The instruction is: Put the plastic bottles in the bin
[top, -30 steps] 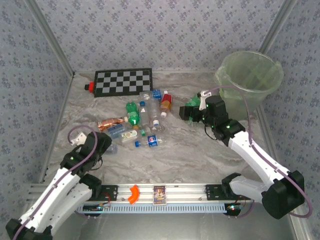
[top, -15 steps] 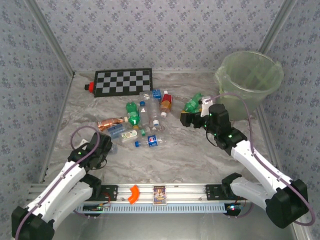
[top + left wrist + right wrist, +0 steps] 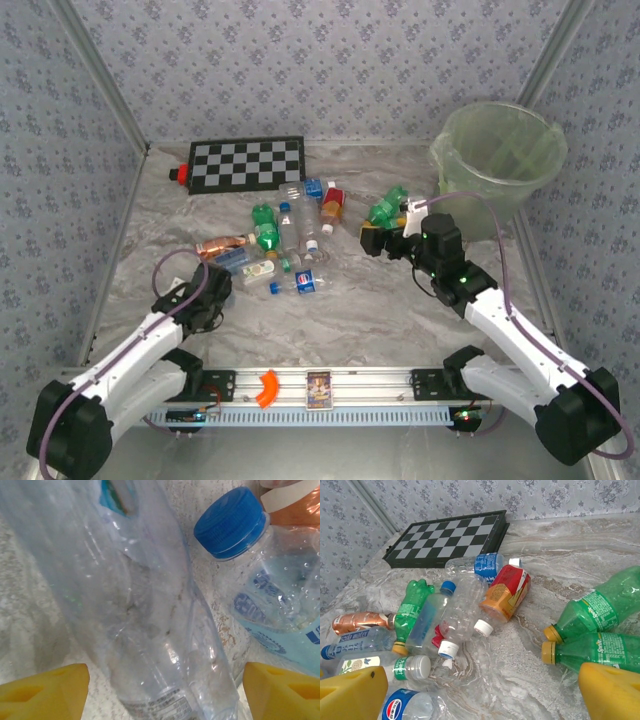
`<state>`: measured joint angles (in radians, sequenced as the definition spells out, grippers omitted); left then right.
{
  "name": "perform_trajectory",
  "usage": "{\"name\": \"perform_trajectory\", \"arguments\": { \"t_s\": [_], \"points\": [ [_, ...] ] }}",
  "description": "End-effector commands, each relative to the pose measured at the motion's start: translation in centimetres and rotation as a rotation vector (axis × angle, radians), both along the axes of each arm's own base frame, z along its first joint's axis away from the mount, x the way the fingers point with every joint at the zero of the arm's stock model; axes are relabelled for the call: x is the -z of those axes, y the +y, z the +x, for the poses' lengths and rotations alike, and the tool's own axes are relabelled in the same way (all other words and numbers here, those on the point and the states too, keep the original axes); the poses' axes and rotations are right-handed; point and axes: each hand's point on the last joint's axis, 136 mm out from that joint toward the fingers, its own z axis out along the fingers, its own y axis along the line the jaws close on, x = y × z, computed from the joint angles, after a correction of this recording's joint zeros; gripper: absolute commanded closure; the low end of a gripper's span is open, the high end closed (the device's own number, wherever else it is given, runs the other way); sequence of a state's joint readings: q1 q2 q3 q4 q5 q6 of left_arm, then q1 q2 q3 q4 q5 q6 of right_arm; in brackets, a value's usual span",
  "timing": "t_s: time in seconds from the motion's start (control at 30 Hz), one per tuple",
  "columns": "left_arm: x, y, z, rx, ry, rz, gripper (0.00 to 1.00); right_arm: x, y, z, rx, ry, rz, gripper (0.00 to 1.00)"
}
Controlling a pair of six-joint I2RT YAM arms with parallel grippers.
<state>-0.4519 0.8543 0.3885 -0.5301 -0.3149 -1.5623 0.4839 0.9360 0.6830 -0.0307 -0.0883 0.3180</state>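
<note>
Several plastic bottles (image 3: 285, 240) lie in a loose pile mid-table: clear ones with blue labels, green ones and an orange one (image 3: 507, 592). My left gripper (image 3: 216, 288) is low at the pile's near-left end. Its yellow fingers (image 3: 45, 690) straddle a clear bottle (image 3: 150, 610), open, with a thin gap on each side. A blue-capped bottle (image 3: 235, 522) lies just to its right. My right gripper (image 3: 373, 240) hovers open and holds nothing. Two green bottles (image 3: 605, 605) lie by its right finger. The pale-green bin (image 3: 455, 165) stands at the far right.
A chessboard (image 3: 247, 163) lies at the back with a small red block (image 3: 178, 174) at its left end. A copper-coloured bottle (image 3: 222, 244) lies left of the pile. Patterned walls close three sides. A rail (image 3: 320, 385) runs along the near edge.
My left gripper has slid right to the clear bottle and its jaws have narrowed around it. My right gripper has drawn back slightly toward the near edge, uncovering more of the green bottles.
</note>
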Motion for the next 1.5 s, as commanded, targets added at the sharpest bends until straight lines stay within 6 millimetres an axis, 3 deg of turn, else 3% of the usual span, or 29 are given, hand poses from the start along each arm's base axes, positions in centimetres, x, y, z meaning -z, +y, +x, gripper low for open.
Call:
{"name": "perform_trajectory", "arguments": {
  "t_s": [0.0, 0.3, 0.5, 0.63, 0.87, 1.03, 1.23, 1.47],
  "points": [
    [-0.2, -0.2, 1.4, -0.015, -0.051, -0.002, 0.22, -0.2, 0.6, -0.1, -0.017, -0.008, 0.020, 0.00],
    [1.8, -0.4, 1.6, -0.005, 0.016, 0.003, 0.29, 0.2, 0.8, -0.1, -0.018, -0.005, 0.009, 0.00],
    [1.4, 0.2, 1.1, -0.009, 0.014, 0.026, 0.47, 0.4, 0.7, -0.2, -0.016, -0.004, 0.002, 0.00],
    [0.5, 1.0, 0.4, -0.008, 0.002, 0.052, 0.48, 0.4, 0.8, -0.2, -0.016, -0.004, 0.001, 0.00],
    [-2.2, 2.2, -0.5, 0.014, -0.056, 0.092, 0.47, 0.6, 1.0, -0.3, -0.024, -0.004, -0.001, 0.00],
    [-5.0, 1.9, 0.3, 0.125, -0.136, 0.149, 0.47, 0.6, 1.2, -0.3, -0.031, -0.013, 0.005, 0.00],
    [-8.4, 0.6, 2.0, 0.319, -0.208, 0.236, 0.46, 0.3, 1.8, -0.4, -0.060, -0.017, 0.037, 0.00],
    [-12.2, -2.3, 3.9, 0.564, -0.335, 0.311, 0.45, -0.1, 1.0, 0.3, -0.020, 0.082, 0.155, 0.00]
  ]
}}
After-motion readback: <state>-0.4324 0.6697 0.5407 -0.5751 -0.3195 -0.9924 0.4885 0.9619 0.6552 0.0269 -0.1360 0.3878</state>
